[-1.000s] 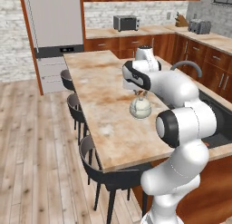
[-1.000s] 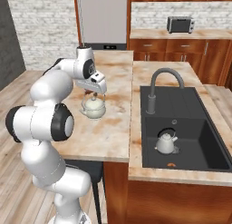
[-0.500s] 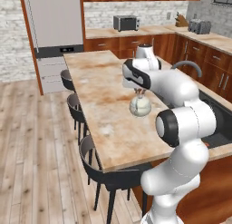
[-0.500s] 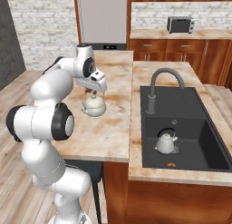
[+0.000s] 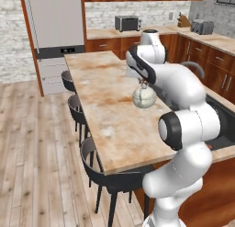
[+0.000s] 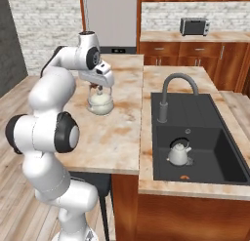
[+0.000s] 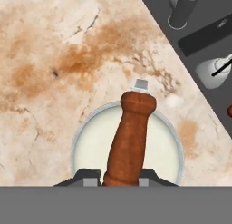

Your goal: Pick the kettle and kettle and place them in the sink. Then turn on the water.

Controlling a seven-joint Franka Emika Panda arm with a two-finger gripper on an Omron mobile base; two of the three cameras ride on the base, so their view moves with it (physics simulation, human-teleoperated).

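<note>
So the hand (image 7: 120,181) is clamped on the reddish-brown handle (image 7: 129,137) of the kettle (image 6: 100,103), which hangs right under it, at or just above the worktop (image 5: 105,116). My worry: the grip sits near one end of that handle, so the kettle could tip and slip out on the swing over, or clip the grey tap (image 6: 171,91) beyond it. Count: two kettles, and the second kettle (image 6: 178,154) is already in the sink (image 6: 215,137), nearer, in front of the tap. One sink, one tap.

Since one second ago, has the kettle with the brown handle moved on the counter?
Yes. In the right base view the kettle now hangs slightly higher beside the sink; the gripper is closed on its handle.
</note>
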